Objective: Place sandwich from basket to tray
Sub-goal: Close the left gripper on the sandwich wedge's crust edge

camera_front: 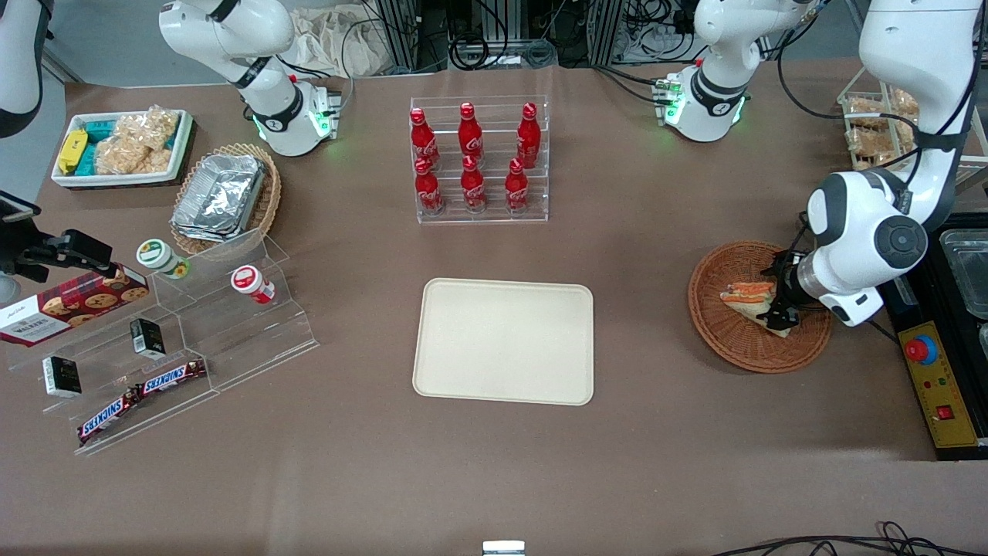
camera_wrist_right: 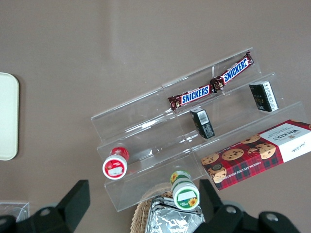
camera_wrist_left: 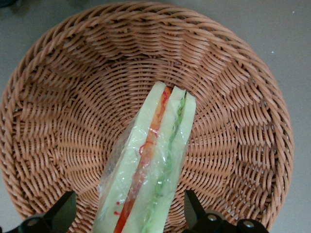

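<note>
The sandwich [camera_front: 747, 294], a clear-wrapped wedge of pale bread with orange-red and green layers, lies in the round reddish-brown basket [camera_front: 710, 320] toward the working arm's end of the table. My left gripper [camera_front: 778, 312] is above the basket at the sandwich's end. In the left wrist view the sandwich [camera_wrist_left: 155, 160] runs between the two black fingers [camera_wrist_left: 63, 209], with a gap on each side, so the gripper [camera_wrist_left: 129, 211] is open above it. The woven basket [camera_wrist_left: 58, 97] fills that view. The cream tray [camera_front: 503, 340] lies bare at the table's middle.
A clear rack of red cola bottles [camera_front: 472, 158] stands farther from the front camera than the tray. An acrylic stepped stand [camera_front: 177, 340] with snacks, an oval basket of foil containers [camera_front: 224, 197] and a white bin [camera_front: 120, 147] lie toward the parked arm's end. A yellow control box [camera_front: 934, 382] sits beside the basket.
</note>
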Available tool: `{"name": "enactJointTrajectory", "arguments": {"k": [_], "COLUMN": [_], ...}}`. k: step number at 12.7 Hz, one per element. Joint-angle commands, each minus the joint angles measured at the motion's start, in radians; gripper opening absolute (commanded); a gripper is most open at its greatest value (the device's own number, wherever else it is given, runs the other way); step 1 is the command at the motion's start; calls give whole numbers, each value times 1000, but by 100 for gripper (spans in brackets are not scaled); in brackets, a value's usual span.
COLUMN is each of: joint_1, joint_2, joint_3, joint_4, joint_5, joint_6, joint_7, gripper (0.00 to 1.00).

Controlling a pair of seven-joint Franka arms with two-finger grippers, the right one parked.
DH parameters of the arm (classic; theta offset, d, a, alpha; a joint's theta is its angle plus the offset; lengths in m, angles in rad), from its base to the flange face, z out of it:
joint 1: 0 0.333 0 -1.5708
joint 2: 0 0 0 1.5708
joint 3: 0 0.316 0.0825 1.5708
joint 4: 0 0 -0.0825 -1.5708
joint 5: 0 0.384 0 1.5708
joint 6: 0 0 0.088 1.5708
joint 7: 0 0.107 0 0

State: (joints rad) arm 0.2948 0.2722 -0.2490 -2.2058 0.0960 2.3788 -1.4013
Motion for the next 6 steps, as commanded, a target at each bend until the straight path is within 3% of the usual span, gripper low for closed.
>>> {"name": "enactJointTrajectory", "arguments": {"k": [1,2,3,6], "joint_1": [-3,-3,-6,-6], "joint_2": [21,25,34,30], "joint_3": [-3,-4,-4,-7], "joint_4": [4,5,5,23], "joint_5": [51,101,141,154], "joint_6": [33,33,33,17], "joint_7": [-70,-89,-109,-122], "gripper": [64,23,0,0]}}
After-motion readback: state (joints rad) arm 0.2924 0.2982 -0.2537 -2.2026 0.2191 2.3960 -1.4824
